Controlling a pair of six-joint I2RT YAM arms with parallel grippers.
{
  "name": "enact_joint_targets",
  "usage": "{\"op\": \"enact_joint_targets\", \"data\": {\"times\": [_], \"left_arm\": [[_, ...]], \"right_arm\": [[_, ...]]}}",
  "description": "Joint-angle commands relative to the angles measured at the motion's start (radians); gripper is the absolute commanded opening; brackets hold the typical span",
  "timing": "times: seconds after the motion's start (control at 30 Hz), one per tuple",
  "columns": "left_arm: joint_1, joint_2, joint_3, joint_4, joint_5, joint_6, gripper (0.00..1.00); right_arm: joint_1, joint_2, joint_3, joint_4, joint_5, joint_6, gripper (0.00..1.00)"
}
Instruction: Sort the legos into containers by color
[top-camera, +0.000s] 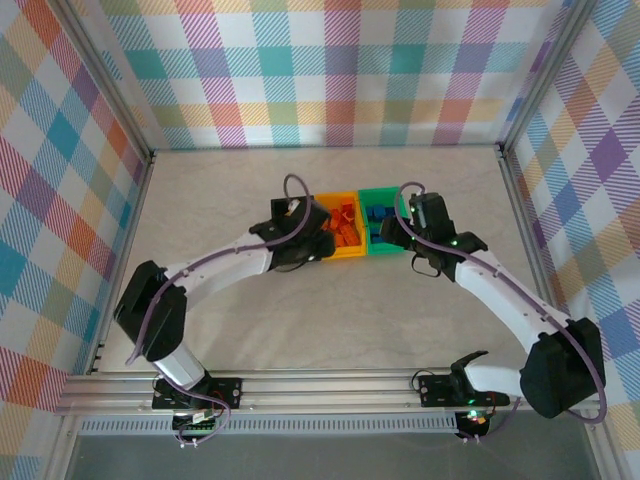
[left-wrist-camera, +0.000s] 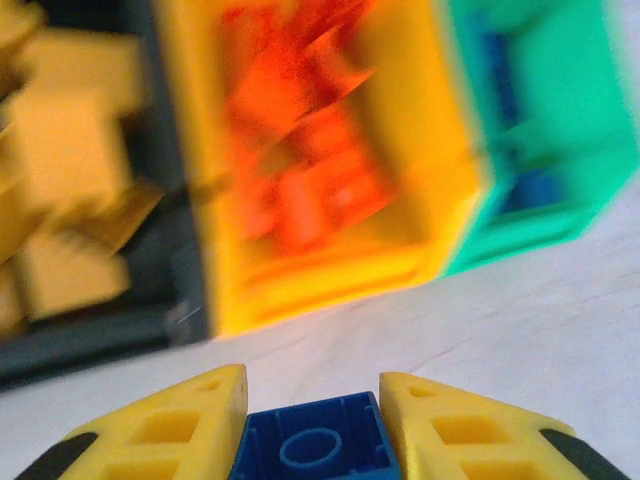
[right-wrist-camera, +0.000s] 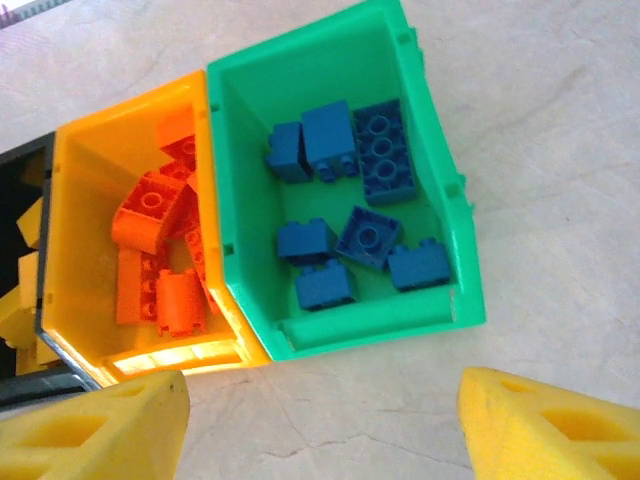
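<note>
Containers (top-camera: 345, 253) stand in 1 row, side by side: black bin (left-wrist-camera: 100, 335), yellow-orange bin (right-wrist-camera: 80, 200), green bin (right-wrist-camera: 340, 335). Right gripper (right-wrist-camera: 322, 400) hovers near the green bin's front, jaws spread with nothing between them. Left gripper (left-wrist-camera: 312, 400), in front of the yellow-orange bin, pinches 1 blue lego (left-wrist-camera: 315, 445). Yellow legos (left-wrist-camera: 60, 150) lie in the black bin, orange legos (right-wrist-camera: 150, 210) in the yellow-orange bin and 7 blue legos (right-wrist-camera: 385, 150) in the green bin.
</note>
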Motion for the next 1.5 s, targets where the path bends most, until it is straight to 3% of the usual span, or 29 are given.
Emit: {"op": "enact_joint_targets", "data": {"times": [0.0,0.4,0.67,0.87,0.9,1.0,1.03,1.23,1.3,1.47], "left_arm": [[-0.022,0.161,0.216,-0.024,0.059,0.026,0.32],[-0.025,0.713,1.04,-0.345,0.031,0.077,0.3],[-0.025,0.837,1.169,-0.401,0.058,0.067,0.32],[-0.025,0.853,1.169,-0.44,0.037,0.085,0.34],[-0.025,0.851,1.168,-0.454,0.03,0.091,0.39],[-0.025,0.836,1.156,-0.463,0.031,0.1,0.71],[-0.031,0.821,1.151,-0.452,0.037,0.101,0.78],[-0.051,0.681,1.091,-0.398,0.005,0.109,0.94],[-0.049,0.584,0.98,-0.333,-0.005,0.106,1.0],[-0.003,0.202,0.461,-0.042,-0.086,0.079,1.0]], "right_arm": [[-0.003,-0.04,-0.037,-0.015,0.04,0.032,0.72],[-0.029,-0.151,-0.102,-0.075,0.064,0.034,0.74],[-0.035,-0.172,-0.101,-0.077,0.069,0.022,0.75],[-0.039,-0.188,-0.107,-0.077,0.064,0.026,0.75],[-0.039,-0.19,-0.108,-0.076,0.061,0.026,0.76],[-0.04,-0.188,-0.106,-0.076,0.055,0.027,0.83],[-0.039,-0.186,-0.105,-0.074,0.056,0.031,0.85],[-0.04,-0.194,-0.103,-0.058,0.058,0.036,1.0],[-0.04,-0.195,-0.105,-0.047,0.053,0.031,1.0],[-0.04,-0.189,-0.127,-0.001,0.043,0.022,1.0]]}}
